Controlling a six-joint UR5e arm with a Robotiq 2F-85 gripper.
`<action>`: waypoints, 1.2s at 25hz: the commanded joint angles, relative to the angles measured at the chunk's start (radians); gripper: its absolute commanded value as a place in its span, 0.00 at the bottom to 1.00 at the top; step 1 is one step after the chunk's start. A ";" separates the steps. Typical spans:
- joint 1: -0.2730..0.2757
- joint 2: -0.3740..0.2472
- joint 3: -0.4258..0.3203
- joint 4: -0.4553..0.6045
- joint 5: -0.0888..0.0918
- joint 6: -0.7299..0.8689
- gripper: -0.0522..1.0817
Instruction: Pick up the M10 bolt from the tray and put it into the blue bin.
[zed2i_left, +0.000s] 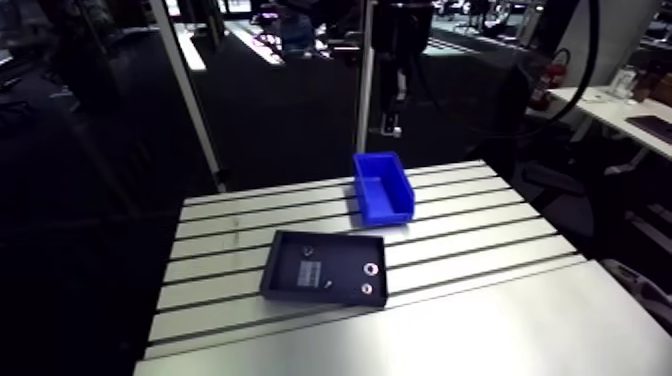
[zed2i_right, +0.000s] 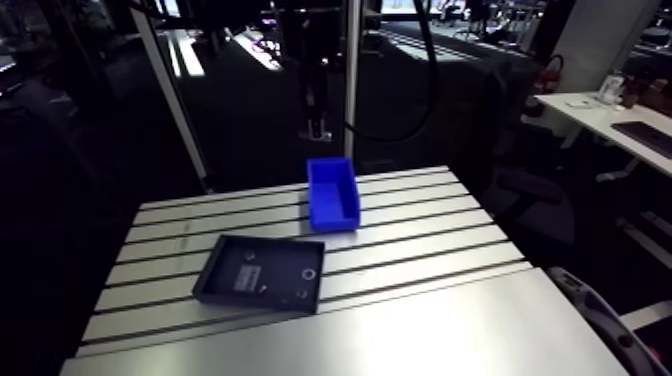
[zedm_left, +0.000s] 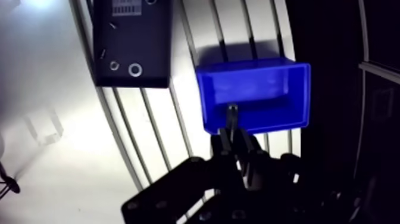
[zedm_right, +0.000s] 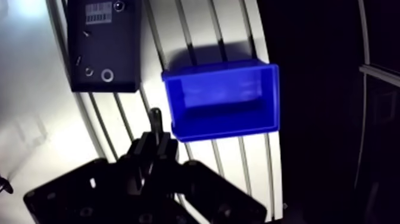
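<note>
The gripper (zedm_left: 233, 136) is shut on a dark M10 bolt (zedm_left: 232, 114), whose shank sticks out ahead of the fingertips. In the wrist view the bolt's end lines up with the near wall of the blue bin (zedm_left: 253, 95), which lies far below and looks empty. The arm view shows the gripper (zed2i_left: 395, 118) hanging high above the table, over the far end of the blue bin (zed2i_left: 382, 187). The black tray (zed2i_left: 325, 267) lies on the table in front of the bin.
The tray holds two ring-shaped washers or nuts (zed2i_left: 371, 268), a few small fasteners (zedm_left: 103, 53) and a white label (zedm_left: 126, 8). The slotted table (zed2i_left: 480, 240) ends just behind the bin, with dark floor and an upright frame post (zed2i_left: 365, 80) beyond.
</note>
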 joint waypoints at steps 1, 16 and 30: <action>-0.018 0.067 -0.039 -0.016 -0.006 -0.060 0.95; -0.021 0.205 -0.053 -0.147 -0.009 -0.052 0.94; -0.028 0.301 -0.039 -0.214 -0.011 -0.040 0.91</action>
